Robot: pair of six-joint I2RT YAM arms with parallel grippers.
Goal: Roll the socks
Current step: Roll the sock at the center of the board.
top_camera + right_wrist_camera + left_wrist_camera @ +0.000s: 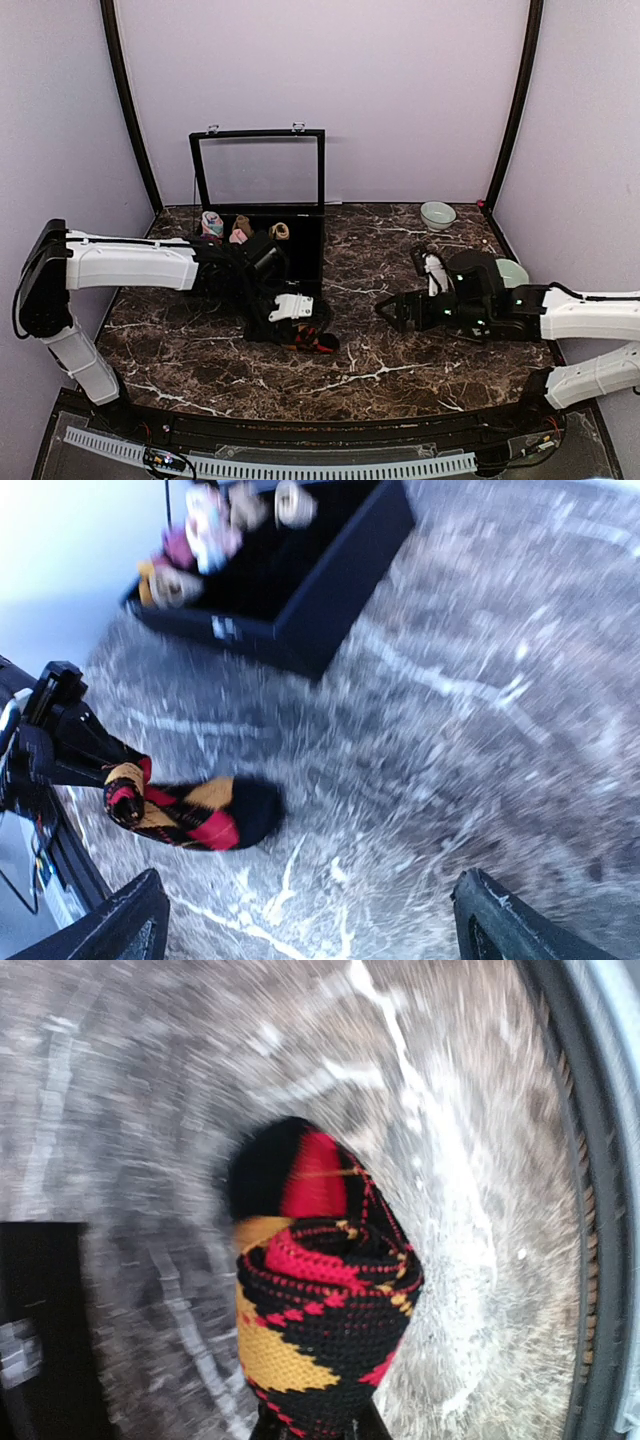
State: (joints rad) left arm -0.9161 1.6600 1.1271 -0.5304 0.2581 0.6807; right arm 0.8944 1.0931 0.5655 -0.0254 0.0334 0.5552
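Setting: a dark marble-patterned table [400,370] is seen from above, enclosed by pale walls.
Argyle sock [316,340]: a black knit with red and yellow-orange diamonds is shown only partly rolled, with its toe end still stretched out, near the middle of the table, just in front of the box. One end is a tight spiral and the other a plain black, rounded tip.
Left gripper [298,330]: the jaws are clenched on the spiral end of the argyle sock, with the arm stretched in from the left. From the left wrist, the sock fills the centre of the view directly ahead of the fingers.
Contact with table: the black tip is seen low against the marble. Whether it rests there cannot be told.
Right gripper [385,310]: it is released, and its two fingers [130,925] are spread wide. It is held to the right of the sock, apart from it and pointed toward it.
Box [310,250]: a black case is placed behind the sock, with its lid [258,133] raised upright.
Small sock rolls [212,224]: several pink, white and tan bundles are lined along the back of the box.
Bowl [437,214]: a pale dish is set at the far right of the table.
Image quality: both wrist views are streaked by motion blur.
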